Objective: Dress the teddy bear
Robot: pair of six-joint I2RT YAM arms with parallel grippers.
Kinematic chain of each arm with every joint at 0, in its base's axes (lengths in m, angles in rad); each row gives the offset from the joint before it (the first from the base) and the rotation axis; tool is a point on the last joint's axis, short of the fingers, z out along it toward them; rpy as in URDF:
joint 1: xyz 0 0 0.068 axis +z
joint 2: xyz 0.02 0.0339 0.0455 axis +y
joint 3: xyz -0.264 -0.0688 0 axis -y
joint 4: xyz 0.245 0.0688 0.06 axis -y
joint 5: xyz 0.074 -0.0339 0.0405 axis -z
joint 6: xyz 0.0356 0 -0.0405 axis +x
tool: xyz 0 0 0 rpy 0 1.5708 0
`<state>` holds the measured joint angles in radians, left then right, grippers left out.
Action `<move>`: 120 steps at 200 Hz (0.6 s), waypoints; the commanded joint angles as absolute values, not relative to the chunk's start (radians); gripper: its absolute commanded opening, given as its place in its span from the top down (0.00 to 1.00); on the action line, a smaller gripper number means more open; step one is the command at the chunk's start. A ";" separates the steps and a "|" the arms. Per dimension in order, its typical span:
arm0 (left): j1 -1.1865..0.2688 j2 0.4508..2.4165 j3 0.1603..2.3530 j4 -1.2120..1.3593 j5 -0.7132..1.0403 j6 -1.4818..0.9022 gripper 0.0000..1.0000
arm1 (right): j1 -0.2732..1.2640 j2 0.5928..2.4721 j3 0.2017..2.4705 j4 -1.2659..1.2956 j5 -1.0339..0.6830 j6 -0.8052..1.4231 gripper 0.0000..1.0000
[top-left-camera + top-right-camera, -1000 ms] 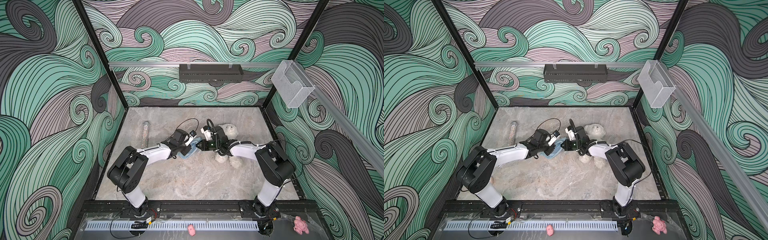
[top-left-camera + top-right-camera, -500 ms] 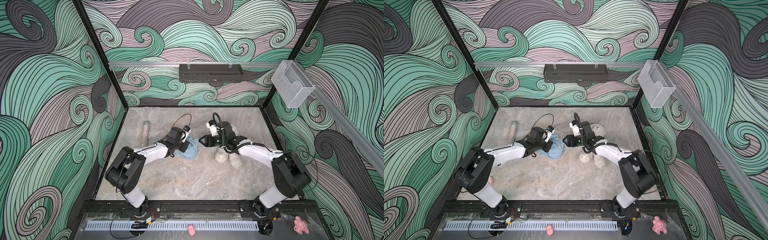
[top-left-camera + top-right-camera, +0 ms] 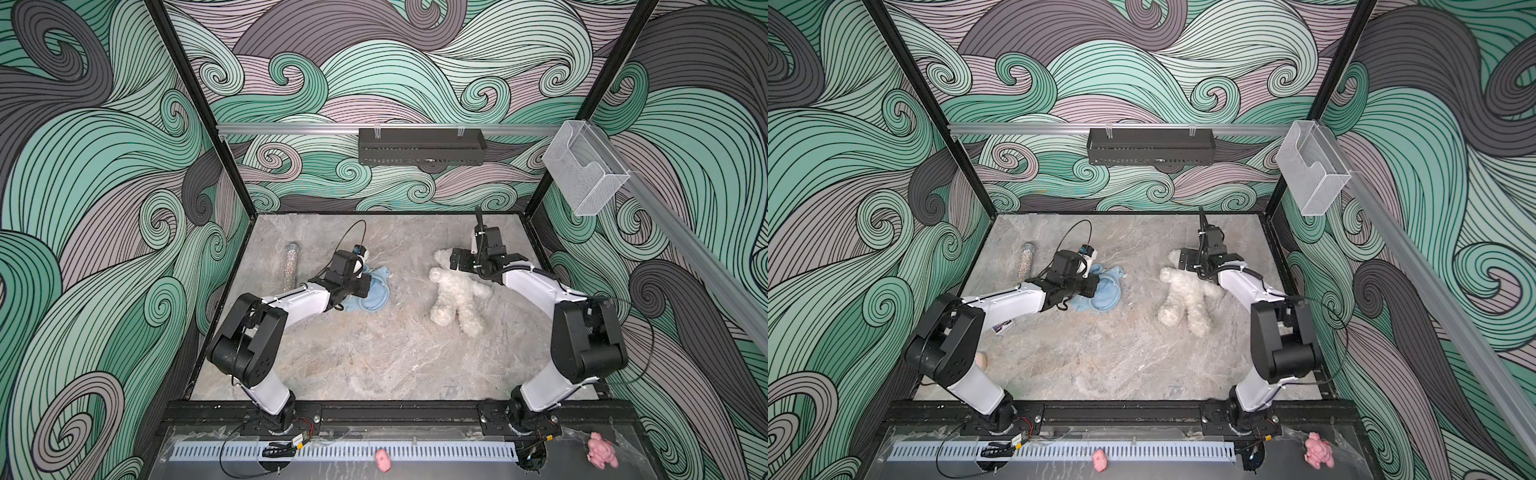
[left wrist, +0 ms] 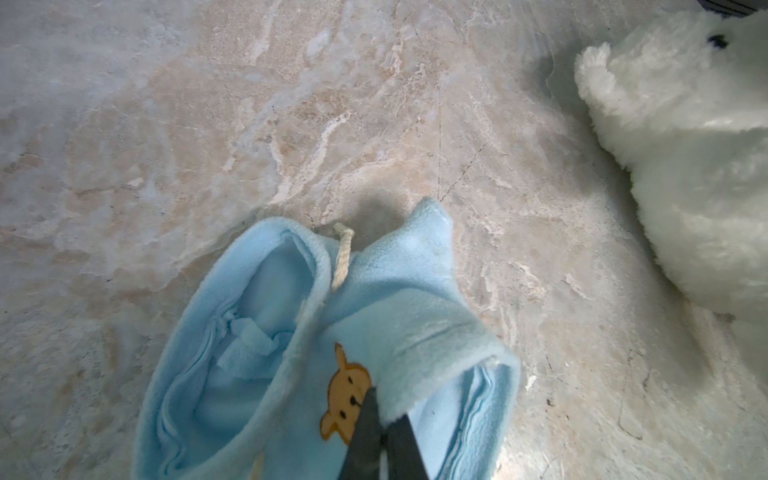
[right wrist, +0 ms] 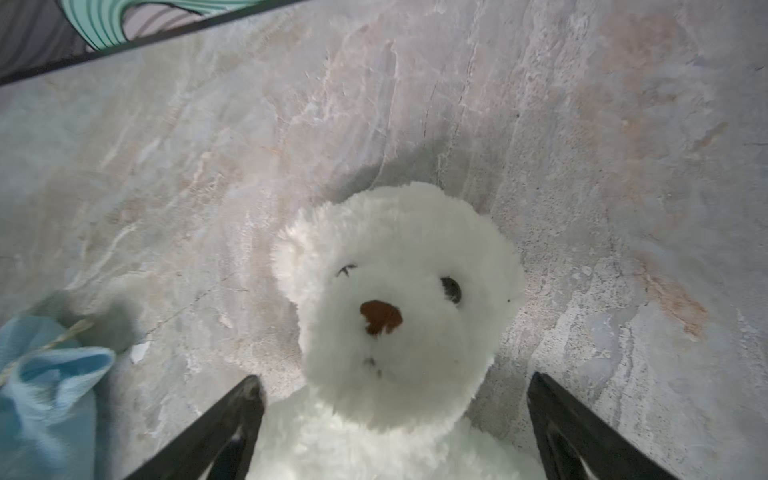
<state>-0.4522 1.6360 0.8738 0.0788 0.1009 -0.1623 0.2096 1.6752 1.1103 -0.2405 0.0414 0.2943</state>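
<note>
The blue garment (image 4: 291, 332) is held pinched by the closed left gripper (image 4: 384, 411), and a grasp of the teddy bear (image 5: 395, 270) is judged due from the fully spread, empty right gripper (image 5: 395, 378).

The left gripper (image 4: 384, 430) has its two dark tips pressed together on a fold of the little blue top (image 4: 324, 345). The top lies on the stone-look table (image 4: 208, 124). It has a small brown bear picture (image 4: 347, 409) and a cream string (image 4: 343, 259). The fluffy white teddy bear (image 4: 690, 166) lies apart from it.
</note>
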 commanded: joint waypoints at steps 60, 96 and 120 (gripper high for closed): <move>-0.437 1.615 0.880 0.063 0.116 -0.210 1.00 | 0.252 1.801 1.109 -0.106 -0.086 0.249 0.19; -0.379 1.602 0.854 0.071 0.085 -0.261 1.00 | 0.395 1.674 0.969 -0.146 -0.310 0.131 0.21; -0.356 1.600 0.846 0.068 0.083 -0.265 1.00 | 0.464 1.558 0.903 -0.220 -0.276 0.059 0.07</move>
